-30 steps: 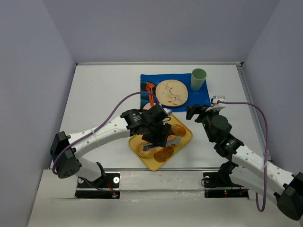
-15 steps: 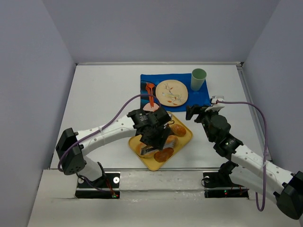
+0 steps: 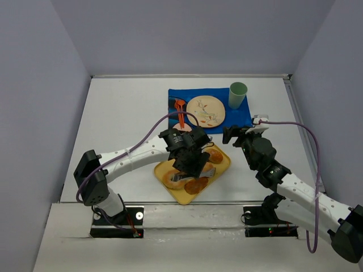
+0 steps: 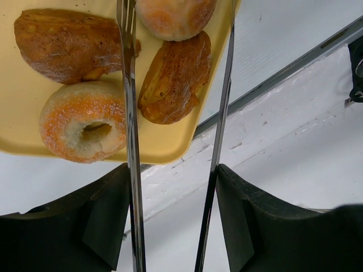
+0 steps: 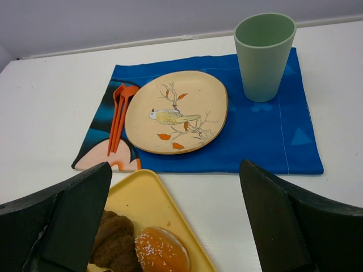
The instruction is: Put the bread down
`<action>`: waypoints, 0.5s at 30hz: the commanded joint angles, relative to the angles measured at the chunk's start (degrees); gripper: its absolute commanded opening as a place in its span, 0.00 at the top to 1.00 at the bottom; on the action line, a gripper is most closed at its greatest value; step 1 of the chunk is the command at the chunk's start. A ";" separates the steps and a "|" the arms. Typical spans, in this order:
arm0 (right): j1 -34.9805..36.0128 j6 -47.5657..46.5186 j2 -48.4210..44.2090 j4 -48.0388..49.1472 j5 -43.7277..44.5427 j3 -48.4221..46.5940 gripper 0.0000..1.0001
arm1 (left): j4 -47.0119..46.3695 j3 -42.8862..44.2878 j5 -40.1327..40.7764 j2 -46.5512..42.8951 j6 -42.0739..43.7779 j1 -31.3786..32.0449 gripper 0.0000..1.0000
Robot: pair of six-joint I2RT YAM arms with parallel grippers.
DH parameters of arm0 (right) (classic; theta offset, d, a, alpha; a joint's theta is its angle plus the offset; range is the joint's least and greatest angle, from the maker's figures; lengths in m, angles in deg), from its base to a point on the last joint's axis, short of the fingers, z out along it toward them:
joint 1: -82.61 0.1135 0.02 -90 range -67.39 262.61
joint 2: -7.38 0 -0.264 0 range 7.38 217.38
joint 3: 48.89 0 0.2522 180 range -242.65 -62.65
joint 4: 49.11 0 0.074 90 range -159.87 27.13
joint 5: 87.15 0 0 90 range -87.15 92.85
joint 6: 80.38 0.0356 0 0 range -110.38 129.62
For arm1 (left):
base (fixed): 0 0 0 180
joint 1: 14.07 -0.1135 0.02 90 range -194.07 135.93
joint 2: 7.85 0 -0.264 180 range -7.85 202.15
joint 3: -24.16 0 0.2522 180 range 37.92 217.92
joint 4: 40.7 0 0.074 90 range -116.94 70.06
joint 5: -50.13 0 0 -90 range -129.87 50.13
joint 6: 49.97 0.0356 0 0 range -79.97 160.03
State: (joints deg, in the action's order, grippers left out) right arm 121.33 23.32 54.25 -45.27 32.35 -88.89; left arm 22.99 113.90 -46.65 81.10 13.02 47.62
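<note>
My left gripper (image 3: 190,160) hovers over the yellow tray (image 3: 226,164) and is shut on metal tongs (image 4: 129,113). The tongs' two blades stand apart on either side of an oval brown bread (image 4: 173,79). The left blade runs close to that bread, while the right blade (image 4: 224,102) is clear of it. A sugared doughnut (image 4: 85,127), a dark croissant (image 4: 68,42) and a round bun (image 4: 173,17) also lie on the tray (image 4: 170,144). The bird-patterned plate (image 3: 206,111) (image 5: 176,110) holds nothing. My right gripper (image 3: 235,134) (image 5: 174,170) is open and holds nothing, right of the tray.
The plate sits on a blue placemat (image 3: 241,116) (image 5: 266,136) with a green cup (image 3: 237,94) (image 5: 264,56) at its right and orange cutlery (image 3: 180,110) (image 5: 119,116) at its left. The tray's near corner is close to the table's front edge (image 4: 272,85).
My left arm has turned a little and the tongs have stayed over the same part of the tray. The right arm has not moved.
</note>
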 commanded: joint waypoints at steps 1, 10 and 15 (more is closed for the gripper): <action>0.48 -0.42 -1.17 3.22 0.65 -0.04 0.00 | 1.04 3.29 0.45 1.31 2.04 0.36 0.33; 0.48 -0.25 -2.31 3.22 0.83 0.40 0.00 | 5.17 4.61 4.67 1.85 0.55 0.53 0.52; 0.48 -0.07 -2.75 3.22 0.83 0.49 0.00 | 6.49 5.75 5.47 0.09 -0.50 1.06 0.58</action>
State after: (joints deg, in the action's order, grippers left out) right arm 121.33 23.34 52.59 -45.25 32.37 -88.71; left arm 26.60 116.53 -42.48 83.74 13.00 47.90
